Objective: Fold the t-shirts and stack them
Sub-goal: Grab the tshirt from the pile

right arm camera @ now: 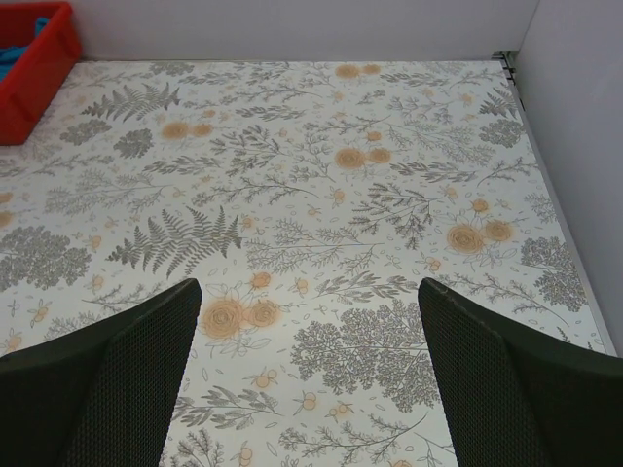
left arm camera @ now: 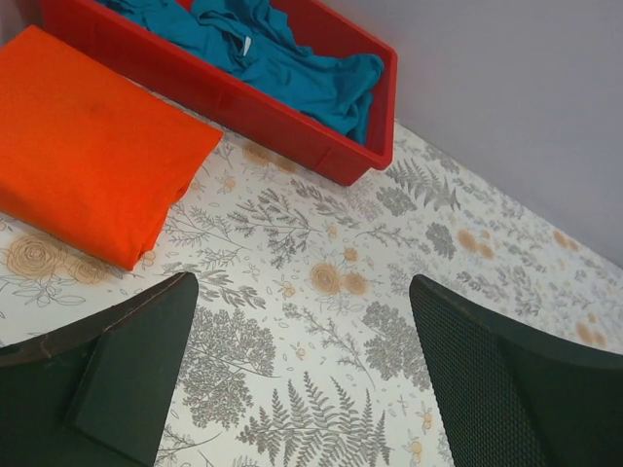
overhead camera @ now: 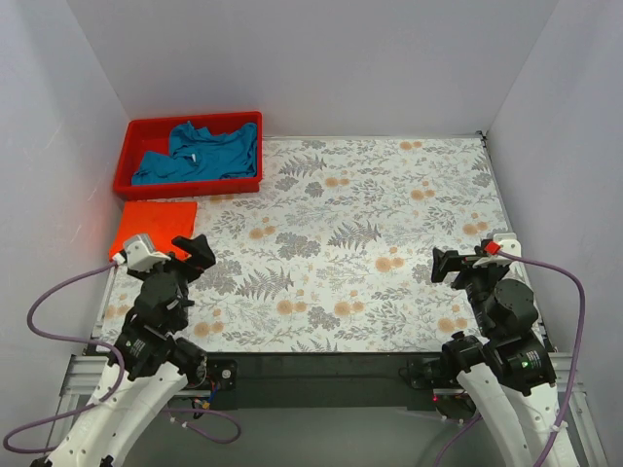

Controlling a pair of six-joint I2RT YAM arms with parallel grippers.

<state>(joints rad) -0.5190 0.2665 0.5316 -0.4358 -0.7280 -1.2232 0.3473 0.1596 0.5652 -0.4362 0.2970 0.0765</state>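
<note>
The orange-red t-shirt lies folded flat on the table at the far left, just in front of the red tray; it also shows in the left wrist view. The teal-blue t-shirt lies crumpled inside the red tray, and it shows in the left wrist view too. My left gripper is open and empty, just right of the orange shirt; its jaws stand wide apart over bare cloth. My right gripper is open and empty over the table's right side.
The red plastic tray stands at the back left corner; its corner shows in the right wrist view. A floral tablecloth covers the table. White walls close in the back and both sides.
</note>
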